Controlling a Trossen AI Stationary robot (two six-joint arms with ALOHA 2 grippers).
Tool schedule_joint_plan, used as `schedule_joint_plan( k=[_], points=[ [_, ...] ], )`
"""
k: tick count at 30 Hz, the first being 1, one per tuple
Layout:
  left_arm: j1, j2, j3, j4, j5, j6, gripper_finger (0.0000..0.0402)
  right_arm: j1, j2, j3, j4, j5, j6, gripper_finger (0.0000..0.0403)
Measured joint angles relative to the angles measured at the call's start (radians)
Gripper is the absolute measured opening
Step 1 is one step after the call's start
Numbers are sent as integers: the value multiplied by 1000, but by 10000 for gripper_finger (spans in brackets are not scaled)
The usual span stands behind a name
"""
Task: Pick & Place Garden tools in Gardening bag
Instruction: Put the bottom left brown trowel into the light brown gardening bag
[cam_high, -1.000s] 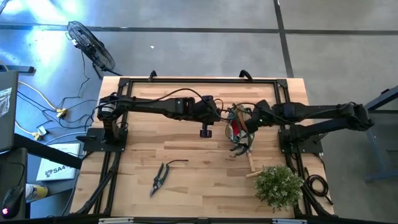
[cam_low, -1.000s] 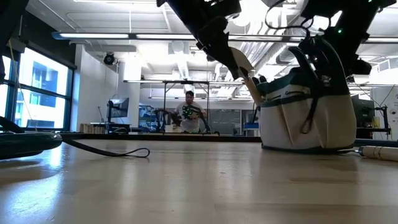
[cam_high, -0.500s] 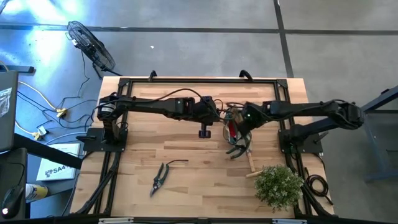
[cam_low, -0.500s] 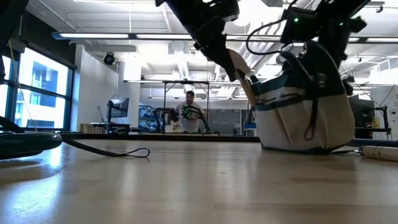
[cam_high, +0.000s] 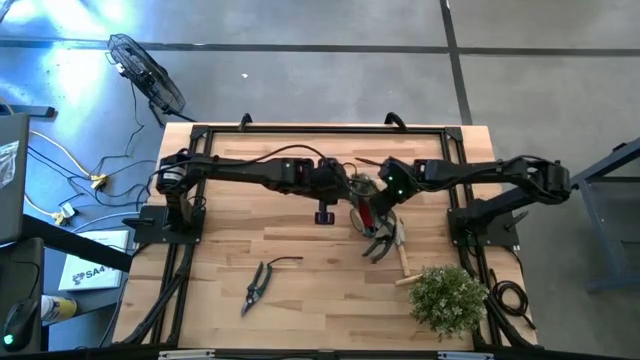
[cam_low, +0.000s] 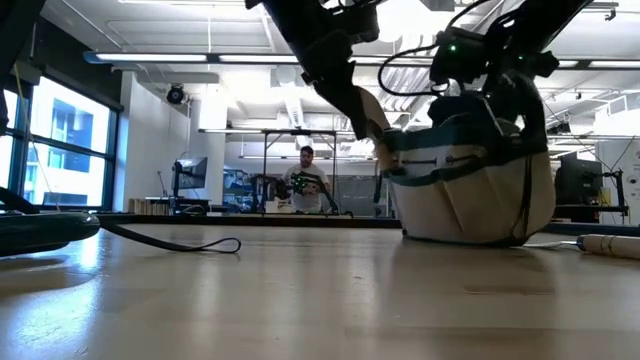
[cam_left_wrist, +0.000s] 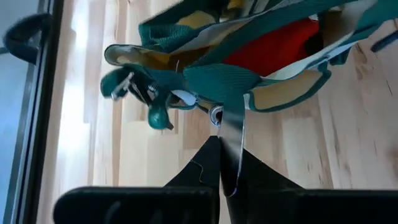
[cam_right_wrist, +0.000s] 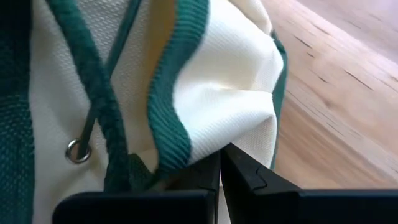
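Pruning shears (cam_high: 258, 286) lie at seven o'clock of our left gripper (cam_high: 347, 186), nearer it; both grippers clench the gardening bag (cam_high: 375, 210), right gripper (cam_high: 372, 205) included.

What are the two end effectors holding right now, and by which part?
Left end effector is shut on a green strap of the bag. Right end effector is shut on the bag's green-trimmed rim.
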Motion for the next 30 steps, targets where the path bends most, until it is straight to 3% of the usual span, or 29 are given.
schedule_joint_plan(
  k=[14,30],
  points=[
    [-30,-5,71,-117,-45,-27,0,-21,0,0,124,-96,-27,3],
    [-29,43,74,-71,-35,-19,0,-33,-2,0,47,-66,-42,3]
  ],
)
